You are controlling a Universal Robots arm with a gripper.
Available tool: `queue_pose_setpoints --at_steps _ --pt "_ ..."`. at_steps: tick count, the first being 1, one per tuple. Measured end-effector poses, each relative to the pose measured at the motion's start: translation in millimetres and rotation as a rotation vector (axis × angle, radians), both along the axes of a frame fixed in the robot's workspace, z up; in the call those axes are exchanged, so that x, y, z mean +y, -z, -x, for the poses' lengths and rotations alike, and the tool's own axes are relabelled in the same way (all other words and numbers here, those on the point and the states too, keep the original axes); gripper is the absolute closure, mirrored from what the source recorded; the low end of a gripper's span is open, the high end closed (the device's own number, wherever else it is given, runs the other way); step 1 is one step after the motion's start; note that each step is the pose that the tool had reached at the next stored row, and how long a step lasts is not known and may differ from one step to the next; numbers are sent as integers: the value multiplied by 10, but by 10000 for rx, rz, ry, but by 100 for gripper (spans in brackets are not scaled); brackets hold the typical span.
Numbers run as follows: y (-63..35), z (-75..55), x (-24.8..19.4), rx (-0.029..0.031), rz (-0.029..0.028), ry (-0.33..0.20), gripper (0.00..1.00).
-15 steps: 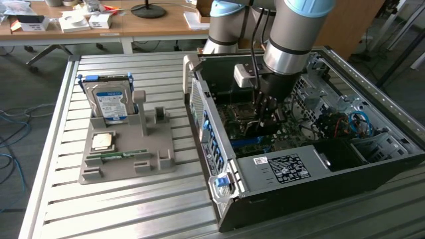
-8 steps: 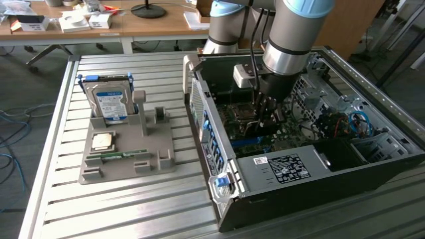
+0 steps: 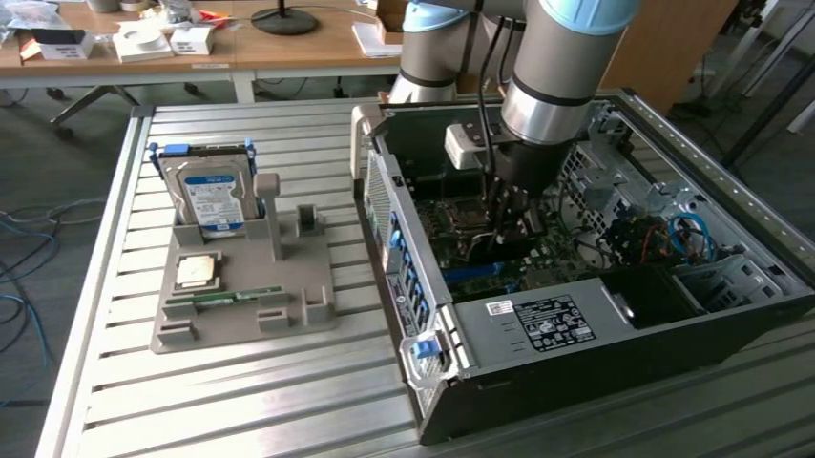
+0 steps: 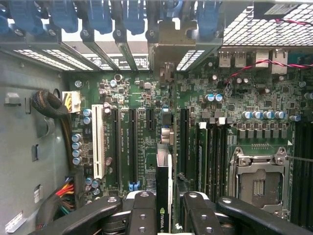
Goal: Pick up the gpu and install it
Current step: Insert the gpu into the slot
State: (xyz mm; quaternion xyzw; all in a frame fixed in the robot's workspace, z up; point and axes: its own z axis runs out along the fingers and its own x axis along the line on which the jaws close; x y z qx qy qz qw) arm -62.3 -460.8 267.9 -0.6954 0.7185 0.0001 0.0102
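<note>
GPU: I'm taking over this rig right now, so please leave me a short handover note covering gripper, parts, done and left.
Gripper: shut on the gpu, inside the case.
Gpu: held edge-on over the motherboard, among the expansion slots, with its bracket toward the case's rear wall.
Done: gpu picked up and inside the case.
Left: gpu not released; I cannot tell whether it is seated in a slot.
</note>
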Motion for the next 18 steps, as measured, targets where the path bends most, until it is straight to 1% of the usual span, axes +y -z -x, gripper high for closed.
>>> queue_pose_setpoints --at_steps 6,18 --pt "19 2 0 0 0 -12 74" --pt "21 29 0 -9 1 -29 74"
